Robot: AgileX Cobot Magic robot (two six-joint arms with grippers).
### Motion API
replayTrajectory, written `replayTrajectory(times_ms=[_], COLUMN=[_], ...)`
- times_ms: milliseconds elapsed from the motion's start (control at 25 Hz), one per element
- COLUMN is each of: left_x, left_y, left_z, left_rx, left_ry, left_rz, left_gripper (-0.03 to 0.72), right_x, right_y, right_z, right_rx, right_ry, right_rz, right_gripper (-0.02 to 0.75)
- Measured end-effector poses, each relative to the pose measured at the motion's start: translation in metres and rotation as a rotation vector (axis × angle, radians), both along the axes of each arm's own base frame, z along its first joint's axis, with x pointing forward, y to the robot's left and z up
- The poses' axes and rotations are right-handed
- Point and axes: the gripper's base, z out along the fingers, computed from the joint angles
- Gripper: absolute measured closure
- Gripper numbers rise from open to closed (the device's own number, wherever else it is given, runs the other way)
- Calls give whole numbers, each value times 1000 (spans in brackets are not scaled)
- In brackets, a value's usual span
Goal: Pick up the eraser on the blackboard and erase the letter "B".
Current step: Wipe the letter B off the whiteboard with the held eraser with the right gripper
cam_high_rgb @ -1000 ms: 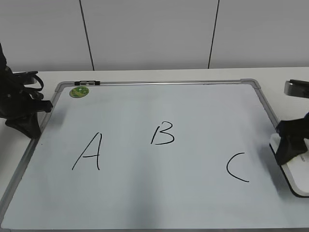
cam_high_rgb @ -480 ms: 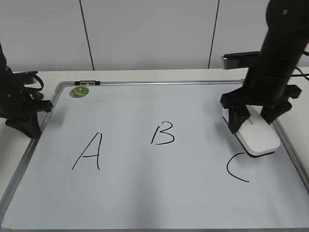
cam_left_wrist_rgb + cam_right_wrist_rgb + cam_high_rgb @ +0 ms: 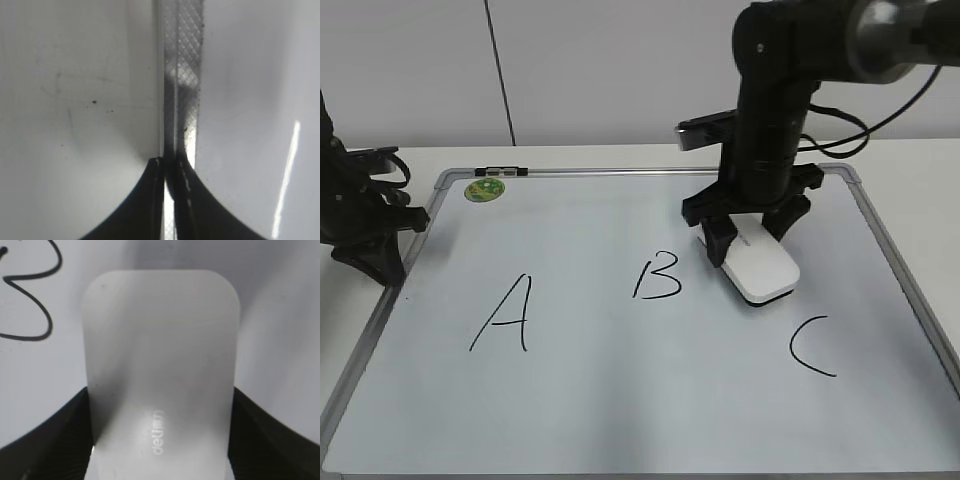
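One right tool (image 3: 748,236) w/ eraser (image 3: 760,264) moved left, nearing "B" (image 3: 656,277).

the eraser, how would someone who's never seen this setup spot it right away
Find the big white blackboard with the grey frame and black handwritten letters. Between the letter "B" and the "C", the right hand grips the eraser. It is a white rounded rectangular block, unlike the small round green magnet in the far left corner.

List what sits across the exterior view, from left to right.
left gripper → green magnet → letter A → letter B → eraser held by the right gripper → letter C
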Motion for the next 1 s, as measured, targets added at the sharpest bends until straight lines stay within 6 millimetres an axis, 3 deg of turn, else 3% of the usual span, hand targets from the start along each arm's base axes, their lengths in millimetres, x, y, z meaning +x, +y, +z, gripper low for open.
replayTrajectory(times_ms=[200,360,1000], left_x=[0,0,0], left_y=[0,0,0], left_z=[0,0,0], left_rx=[-3,-2,-9], left_ry=[0,0,-2], left_rz=[2,1,6], left_gripper=[669,669,669], right_x=[6,12,13], right_y=[35,46,54], right_z=[-19,-31,-36], right_rx=[-29,-26,26], right_ry=[-6,-4,24], right_rz=[82,94,74], right_gripper=[205,205,206])
